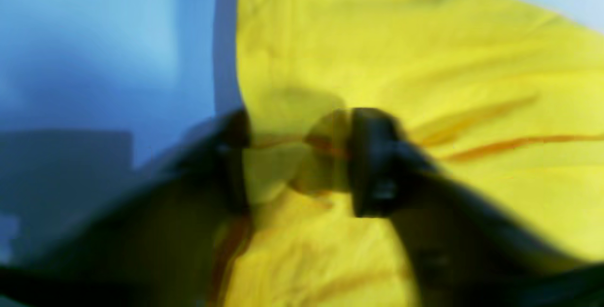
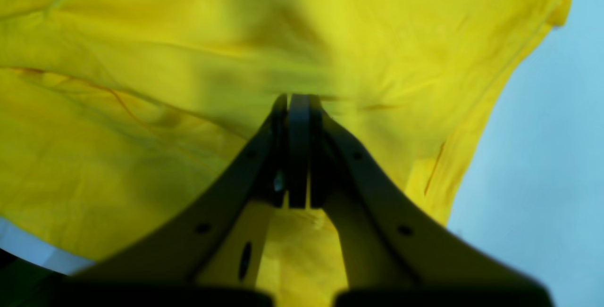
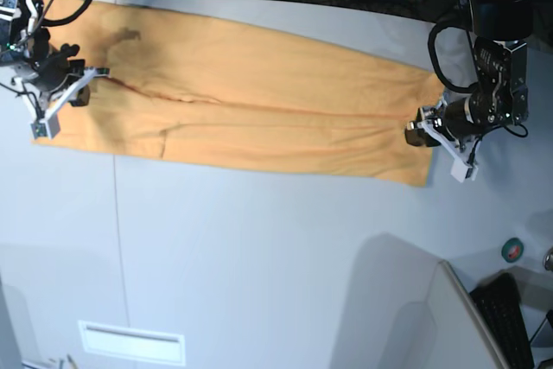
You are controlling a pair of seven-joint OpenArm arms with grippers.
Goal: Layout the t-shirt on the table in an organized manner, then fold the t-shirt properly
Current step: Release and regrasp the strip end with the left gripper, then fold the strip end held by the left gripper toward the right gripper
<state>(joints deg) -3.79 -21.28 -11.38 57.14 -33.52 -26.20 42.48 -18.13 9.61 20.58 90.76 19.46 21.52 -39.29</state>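
The orange-yellow t-shirt (image 3: 259, 110) lies on the pale table (image 3: 259, 257) as a long band running left to right, with creases along its length. At the band's right end, my left gripper (image 3: 413, 134) is closing over the cloth. The blurred left wrist view shows the t-shirt (image 1: 424, 62) between the two dark, still open fingers of the left gripper (image 1: 302, 161). My right gripper (image 3: 97, 73) is at the left end of the band. Up close, the right gripper (image 2: 298, 99) has its jaws pressed together, above the yellow t-shirt (image 2: 141, 62).
A thin dark seam (image 3: 117, 239) crosses the tabletop below the shirt. A white label (image 3: 130, 341) sits near the front edge. A green tape roll (image 3: 513, 249) and a keyboard (image 3: 505, 317) are at the lower right. Cables run along the back edge.
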